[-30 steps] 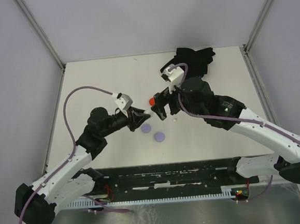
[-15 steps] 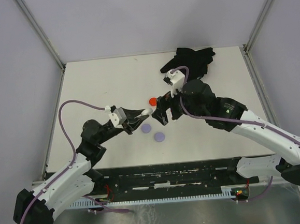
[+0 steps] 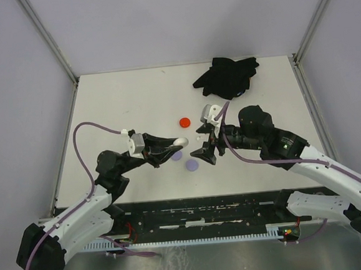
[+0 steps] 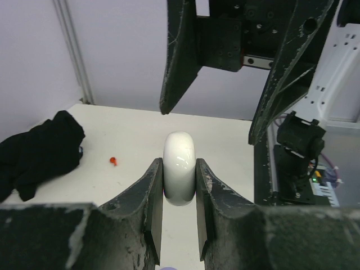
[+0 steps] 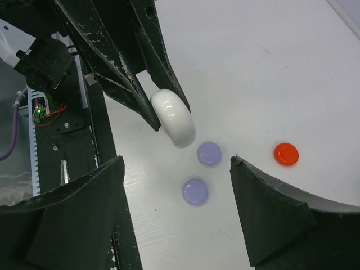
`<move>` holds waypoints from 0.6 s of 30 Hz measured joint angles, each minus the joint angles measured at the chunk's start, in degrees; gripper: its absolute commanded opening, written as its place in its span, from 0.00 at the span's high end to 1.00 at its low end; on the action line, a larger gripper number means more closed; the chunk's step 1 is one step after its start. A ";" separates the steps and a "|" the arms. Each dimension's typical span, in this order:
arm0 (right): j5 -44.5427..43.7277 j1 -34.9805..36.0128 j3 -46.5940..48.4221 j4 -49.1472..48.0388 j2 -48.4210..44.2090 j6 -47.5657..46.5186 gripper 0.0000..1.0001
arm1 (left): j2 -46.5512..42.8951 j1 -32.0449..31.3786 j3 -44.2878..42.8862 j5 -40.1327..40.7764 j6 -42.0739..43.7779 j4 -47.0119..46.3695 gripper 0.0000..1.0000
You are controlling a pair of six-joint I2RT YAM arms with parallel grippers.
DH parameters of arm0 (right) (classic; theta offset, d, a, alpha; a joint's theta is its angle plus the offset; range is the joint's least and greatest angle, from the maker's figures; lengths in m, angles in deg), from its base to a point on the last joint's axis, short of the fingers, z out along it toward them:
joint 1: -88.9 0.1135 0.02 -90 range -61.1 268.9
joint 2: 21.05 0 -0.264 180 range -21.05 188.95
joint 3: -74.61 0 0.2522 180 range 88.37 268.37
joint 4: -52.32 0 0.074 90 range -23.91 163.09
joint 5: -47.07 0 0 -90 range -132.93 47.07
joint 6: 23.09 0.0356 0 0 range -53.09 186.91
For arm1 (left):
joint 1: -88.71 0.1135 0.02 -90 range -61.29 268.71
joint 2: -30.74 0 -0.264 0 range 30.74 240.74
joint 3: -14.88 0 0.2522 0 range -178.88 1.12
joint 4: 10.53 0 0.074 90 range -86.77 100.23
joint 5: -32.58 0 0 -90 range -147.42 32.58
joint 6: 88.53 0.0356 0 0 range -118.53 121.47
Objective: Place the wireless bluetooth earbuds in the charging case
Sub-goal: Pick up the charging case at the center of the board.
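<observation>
Charging case, one glossy white rounded shell, sits pinched between the fingers of the left gripper, facing the wide, empty fingers of the right gripper, over a table with one crumpled black cloth, two round lavender discs, one round red disc, one tiny red earbud

Reference item: charging case, held off the table, clamped in the left gripper.

Right of the case, near and facing it: right gripper, jaws standing apart.

Before the case, toward the arm bases, on the table: first disc almost beneath it; second disc further forward and right.

Behind the case, slightly right: lone disc.

Well behind and right of the case, at the table's far edge: cloth.
</observation>
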 measured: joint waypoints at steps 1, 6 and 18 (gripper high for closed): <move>1.53 -0.31 -0.02 -0.59 0.46 -0.81 0.19 | 0.35 0.00 0.02 -0.42 -0.96 -0.72 0.97; 7.32 -2.01 -0.02 -2.58 2.56 -2.89 0.25 | 3.69 0.81 0.42 -3.21 -5.97 -6.71 0.97; 20.09 -9.05 0.00 -6.97 8.20 -1.70 0.47 | 10.78 4.50 1.09 -9.22 -15.45 -19.47 0.97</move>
